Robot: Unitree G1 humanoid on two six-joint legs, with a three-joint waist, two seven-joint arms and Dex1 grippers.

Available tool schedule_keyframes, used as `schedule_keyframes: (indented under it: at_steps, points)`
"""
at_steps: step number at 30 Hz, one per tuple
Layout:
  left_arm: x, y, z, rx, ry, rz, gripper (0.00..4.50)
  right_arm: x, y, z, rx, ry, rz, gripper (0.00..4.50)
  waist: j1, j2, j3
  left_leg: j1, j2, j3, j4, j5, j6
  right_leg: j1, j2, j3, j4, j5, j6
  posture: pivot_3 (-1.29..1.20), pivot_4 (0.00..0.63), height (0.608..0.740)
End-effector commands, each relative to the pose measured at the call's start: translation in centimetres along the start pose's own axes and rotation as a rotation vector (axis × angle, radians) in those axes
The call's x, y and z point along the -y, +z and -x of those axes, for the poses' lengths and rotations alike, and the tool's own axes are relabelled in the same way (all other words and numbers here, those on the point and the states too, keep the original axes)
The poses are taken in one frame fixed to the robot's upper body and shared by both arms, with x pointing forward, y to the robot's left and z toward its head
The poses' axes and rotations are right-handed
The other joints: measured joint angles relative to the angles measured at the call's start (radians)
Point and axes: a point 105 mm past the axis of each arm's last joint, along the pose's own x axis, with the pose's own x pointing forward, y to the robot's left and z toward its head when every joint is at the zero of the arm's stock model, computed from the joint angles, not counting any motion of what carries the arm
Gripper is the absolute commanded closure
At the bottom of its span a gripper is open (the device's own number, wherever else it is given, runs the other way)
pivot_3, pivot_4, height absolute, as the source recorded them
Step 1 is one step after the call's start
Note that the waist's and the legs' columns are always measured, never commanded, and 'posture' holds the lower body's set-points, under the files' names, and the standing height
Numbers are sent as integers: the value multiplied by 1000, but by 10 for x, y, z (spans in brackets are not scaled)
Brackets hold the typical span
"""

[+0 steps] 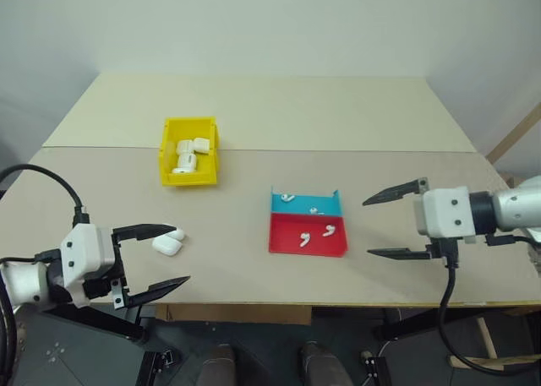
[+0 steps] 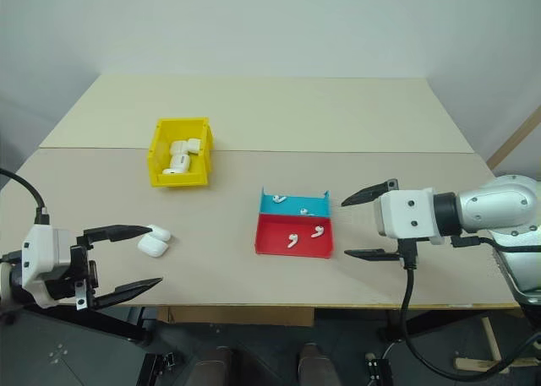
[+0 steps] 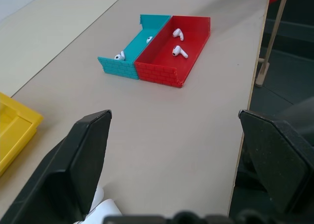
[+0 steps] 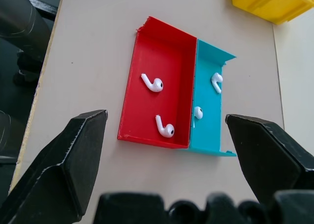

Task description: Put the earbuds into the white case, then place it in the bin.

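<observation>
Left eye view shows both grippers spread wide and empty, the left gripper [image 1: 156,258] just beside the white case [image 1: 168,242], the right gripper [image 1: 390,223] near the tray [image 1: 308,242] holding the earbuds [image 1: 304,237].

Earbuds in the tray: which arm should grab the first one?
Right, probably. The right gripper hangs open beside the red-and-blue tray, its camera looking onto the earbuds. The left gripper, also open, sits near the white case.

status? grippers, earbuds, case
Left gripper and right gripper open, empty. Four earbuds in red-and-blue tray. White case on table beside left gripper. Path clear.
</observation>
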Motion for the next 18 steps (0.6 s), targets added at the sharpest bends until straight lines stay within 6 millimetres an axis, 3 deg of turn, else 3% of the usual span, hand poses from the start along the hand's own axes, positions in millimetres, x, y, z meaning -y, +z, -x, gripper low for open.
schedule_keyframes:
  at_steps: [1, 15, 18]
  points:
    - [0, 13, 2, 36, 14, -20, 0, 7, 8, 4, 7, -20, 64, 21, 0, 0, 0, 0, 0, 0, 0, 0, 0, 0, 0, 0, 0, 0, 0, 0, 150, 740]
    - [-3, 13, 5, -22, 49, -28, 0, 4, 8, 2, -2, -41, 65, 21, 0, 0, 0, 0, 0, 0, 0, 0, 0, 0, 0, 0, 0, 0, 0, 0, 150, 740]
    - [-8, 15, 4, -44, 140, -81, 0, 1, 5, 4, -37, -31, 31, 21, 0, 0, 0, 0, 0, 0, 0, 0, 0, 0, 0, 0, 0, 0, 0, 0, 150, 740]
